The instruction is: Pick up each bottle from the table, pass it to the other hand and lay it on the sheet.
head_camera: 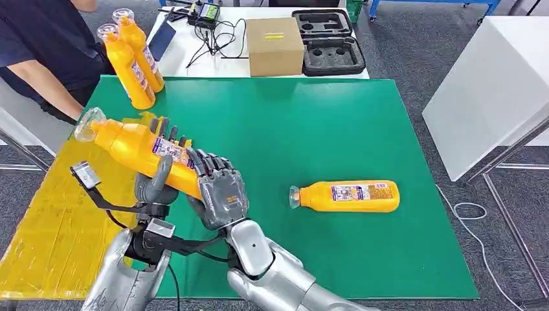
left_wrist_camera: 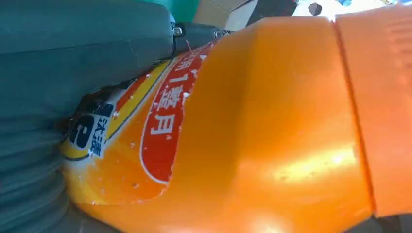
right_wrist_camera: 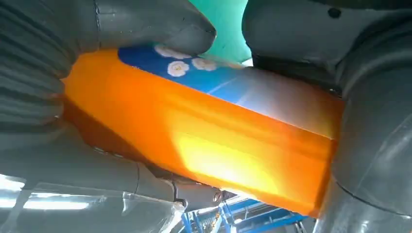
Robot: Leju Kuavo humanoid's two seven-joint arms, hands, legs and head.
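Observation:
An orange bottle point(head_camera: 133, 148) with a clear cap is held tilted in the air over the left edge of the green mat point(head_camera: 311, 129). My left hand point(head_camera: 157, 170) grips its middle, thumb in front and fingers behind. My right hand point(head_camera: 220, 188) grips its base end. In the left wrist view the bottle point(left_wrist_camera: 272, 136) lies against that hand point(left_wrist_camera: 73, 63). The right wrist view shows the bottle point(right_wrist_camera: 209, 141) clamped in the right hand point(right_wrist_camera: 43, 87). A second orange bottle point(head_camera: 349, 195) lies on its side on the mat to the right. The yellow sheet point(head_camera: 52, 220) covers the table's left part.
Two more orange bottles point(head_camera: 133, 61) stand upright at the mat's far left corner. A person point(head_camera: 45, 52) in dark clothes stands beside them. Behind the mat are a cardboard box point(head_camera: 274, 45), a black foam case point(head_camera: 329, 39) and cables. A white cabinet point(head_camera: 492, 84) stands at the right.

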